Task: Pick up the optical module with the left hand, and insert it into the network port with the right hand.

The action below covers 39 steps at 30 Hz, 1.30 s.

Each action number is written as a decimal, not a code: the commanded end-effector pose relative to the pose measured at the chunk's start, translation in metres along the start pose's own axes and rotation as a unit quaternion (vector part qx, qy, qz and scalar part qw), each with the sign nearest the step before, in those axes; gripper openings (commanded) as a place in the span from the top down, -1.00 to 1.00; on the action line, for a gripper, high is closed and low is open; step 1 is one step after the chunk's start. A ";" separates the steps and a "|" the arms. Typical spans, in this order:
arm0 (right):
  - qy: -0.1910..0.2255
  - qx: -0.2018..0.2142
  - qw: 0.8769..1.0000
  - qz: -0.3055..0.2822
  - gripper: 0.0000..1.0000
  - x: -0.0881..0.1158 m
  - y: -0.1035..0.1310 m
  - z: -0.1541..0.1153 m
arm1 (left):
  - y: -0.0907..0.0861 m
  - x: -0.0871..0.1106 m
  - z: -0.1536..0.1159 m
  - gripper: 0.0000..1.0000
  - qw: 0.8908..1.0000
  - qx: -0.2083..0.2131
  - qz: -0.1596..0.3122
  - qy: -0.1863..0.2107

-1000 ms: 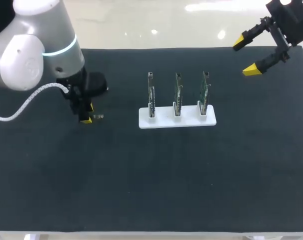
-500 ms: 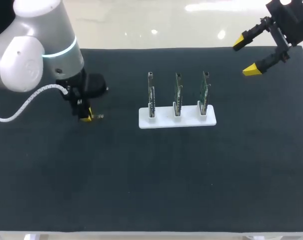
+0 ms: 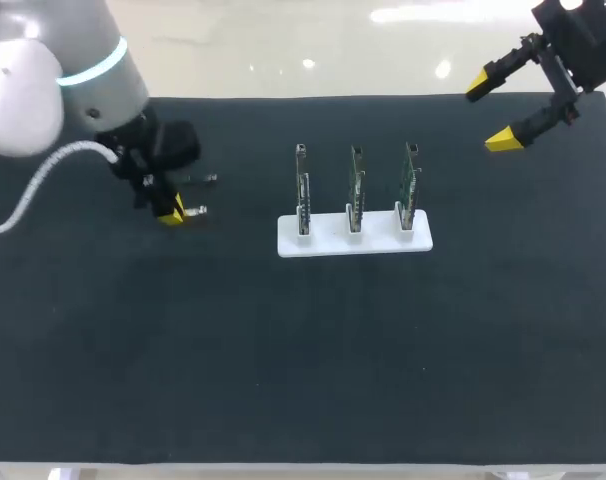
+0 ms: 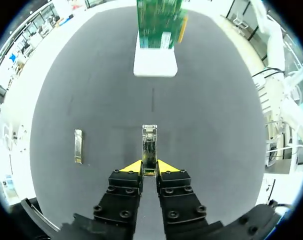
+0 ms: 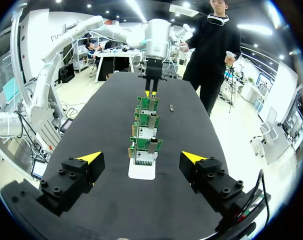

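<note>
A slim metal optical module is clamped between the yellow tips of my left pincer, sticking straight out ahead of the fingers. A second module of the same kind lies flat on the table beside that pincer, apart from it. Well ahead, three green boards carrying the network ports stand upright, one behind another, in a white stand.

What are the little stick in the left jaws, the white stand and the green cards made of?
Optical module: apparently bare metal, silvery with glints. White stand: probably plastic, matte and evenly white. Green cards: seemingly circuit-board laminate, green with small metallic parts.
</note>
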State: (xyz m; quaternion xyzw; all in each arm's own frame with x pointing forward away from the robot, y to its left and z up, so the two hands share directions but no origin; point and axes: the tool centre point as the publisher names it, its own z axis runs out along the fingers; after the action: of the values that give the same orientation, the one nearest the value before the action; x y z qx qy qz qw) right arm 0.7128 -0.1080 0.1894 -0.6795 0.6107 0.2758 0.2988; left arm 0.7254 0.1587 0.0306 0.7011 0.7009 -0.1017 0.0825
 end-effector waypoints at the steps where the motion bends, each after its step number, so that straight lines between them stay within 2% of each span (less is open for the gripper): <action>1: 0.000 0.000 1.000 0.000 -1.00 0.000 0.000 0.000 | -0.008 0.003 -0.024 1.00 0.999 -0.004 0.008 -0.044; 7: 0.000 0.000 1.000 0.000 -1.00 0.000 0.000 0.000 | -0.014 -0.008 -0.048 1.00 0.993 0.007 0.022 -0.116; 10: 0.000 0.000 1.000 0.000 -1.00 0.000 0.000 0.000 | -0.018 -0.015 -0.056 1.00 0.990 0.013 0.024 -0.138; 14: 0.000 0.000 1.000 0.000 -1.00 0.000 0.000 0.000 | -0.022 -0.021 -0.071 1.00 0.979 0.011 0.030 -0.203; 19: 0.000 0.000 1.000 0.000 -1.00 0.000 0.000 0.000 | -0.025 -0.033 -0.090 1.00 0.966 0.017 0.019 -0.257; 37: 0.000 0.000 1.000 0.000 -1.00 0.000 0.000 0.000 | -0.025 -0.036 -0.093 1.00 0.965 0.020 0.013 -0.261; 39: 0.000 0.000 1.000 0.000 -1.00 0.000 0.000 0.000 | -0.026 -0.035 -0.093 1.00 0.948 0.020 0.031 -0.315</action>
State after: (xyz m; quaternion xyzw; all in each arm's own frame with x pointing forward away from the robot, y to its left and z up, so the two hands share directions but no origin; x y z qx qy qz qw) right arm 0.7128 -0.1080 0.1894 -0.6795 0.6107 0.2759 0.2988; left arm 0.7030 0.1457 0.1336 0.6614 0.6393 -0.2995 0.2532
